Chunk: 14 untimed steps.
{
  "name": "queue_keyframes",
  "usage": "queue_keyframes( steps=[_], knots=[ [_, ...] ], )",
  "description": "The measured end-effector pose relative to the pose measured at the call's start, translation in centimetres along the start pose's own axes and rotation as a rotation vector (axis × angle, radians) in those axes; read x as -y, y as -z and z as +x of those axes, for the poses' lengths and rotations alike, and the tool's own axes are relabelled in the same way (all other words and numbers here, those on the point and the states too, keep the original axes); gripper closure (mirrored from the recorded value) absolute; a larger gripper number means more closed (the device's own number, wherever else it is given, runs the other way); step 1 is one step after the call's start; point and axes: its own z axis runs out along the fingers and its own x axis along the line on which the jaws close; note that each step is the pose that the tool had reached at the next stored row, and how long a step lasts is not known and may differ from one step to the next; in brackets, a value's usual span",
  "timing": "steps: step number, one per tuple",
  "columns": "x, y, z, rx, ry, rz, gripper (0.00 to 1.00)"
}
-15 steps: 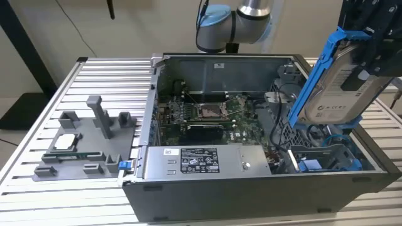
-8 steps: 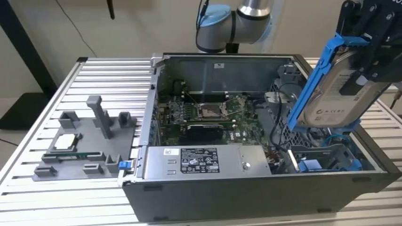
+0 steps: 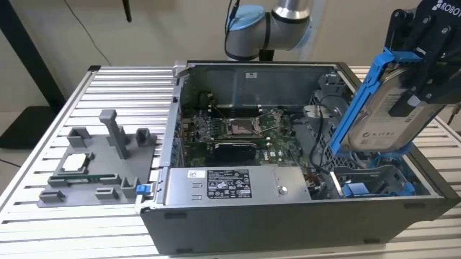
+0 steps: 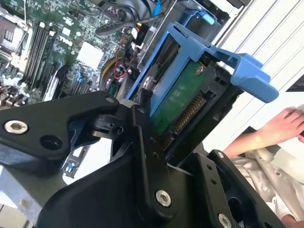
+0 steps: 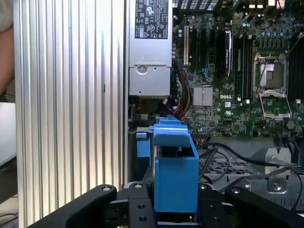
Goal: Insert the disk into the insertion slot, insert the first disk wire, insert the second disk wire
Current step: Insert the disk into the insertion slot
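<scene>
Tool (image 5: 174, 202) clamped on disk (image 3: 385, 116), which hangs tilted above slot (image 3: 371, 175), not yet in. I judge it heavy, rigid, shock-sensitive; best held across its broad flat faces, firmly, near mid-length

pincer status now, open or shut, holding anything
The pincer is shut on the disk, held tilted above the computer case.

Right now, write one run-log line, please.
gripper: shut on disk | disk: tilted, above case, outside slot
</scene>
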Motion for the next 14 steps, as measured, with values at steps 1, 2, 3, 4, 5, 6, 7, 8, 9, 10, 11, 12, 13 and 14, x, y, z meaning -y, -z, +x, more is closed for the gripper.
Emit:
queue_keyframes(
  steps=[1,2,3,4,5,6,7,8,9,10,11,12,13,14],
  knots=[
    [0.02,-0.04,0.02,0.0002,0.000,0.0000,1.00],
    [0.02,-0.05,0.02,0.0006,0.000,0.0000,1.00],
    [0.02,-0.06,0.02,0.0014,0.000,0.0000,1.00],
    [0.03,-0.07,0.02,0.0019,0.000,0.0000,1.00],
    [0.03,-0.08,0.02,0.0021,0.000,0.0000,1.00],
    [0.03,-0.07,0.02,0.0024,0.000,0.0000,1.00],
    [0.03,-0.07,0.02,0.0026,0.000,0.0000,1.00],
    [0.03,-0.07,0.02,0.0027,0.000,0.0000,1.00],
    [0.03,-0.07,0.02,0.0026,0.000,-0.0001,1.00],
    [0.03,-0.08,0.02,0.0026,0.000,0.0000,1.00],
    [0.03,-0.11,0.02,0.0026,0.000,0.0000,1.00],
    [0.03,-0.17,0.02,0.0028,0.000,0.0000,1.00],
    [0.04,-0.23,0.02,0.0026,0.000,0.0000,1.00],
    [0.04,-0.31,0.02,0.0027,0.000,0.0000,1.00]
  ],
)
